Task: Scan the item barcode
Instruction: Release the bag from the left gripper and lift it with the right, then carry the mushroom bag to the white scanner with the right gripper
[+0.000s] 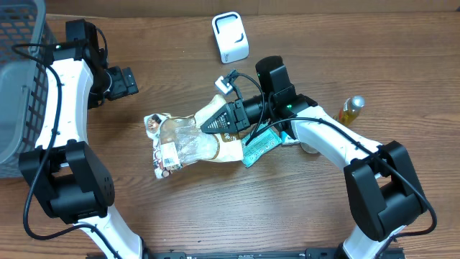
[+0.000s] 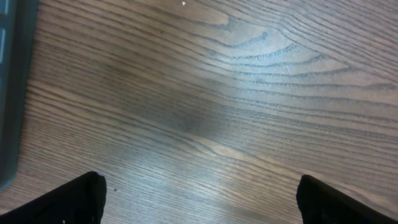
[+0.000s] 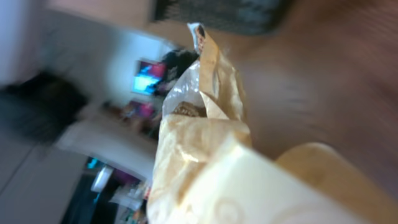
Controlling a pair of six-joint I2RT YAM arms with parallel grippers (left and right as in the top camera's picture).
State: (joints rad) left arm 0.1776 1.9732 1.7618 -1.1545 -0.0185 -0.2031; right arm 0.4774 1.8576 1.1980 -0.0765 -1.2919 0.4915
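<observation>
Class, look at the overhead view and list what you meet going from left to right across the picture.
basket → left gripper → bag → teal packet → bottle

Nothing can be read in any view. The snack bag [image 1: 188, 137] carries a white sticker [image 1: 169, 153] on its clear part near the left end, its dark marks too small to make out. The bag's printed header [image 1: 153, 124] shows a small picture but no legible letters. The teal packet [image 1: 260, 146] has pale print, also too fine to read. The bottle [image 1: 351, 109] on the counter [image 1: 144, 216] is too small to tell. The right wrist view of the bag [image 3: 199, 143] is blurred.
</observation>
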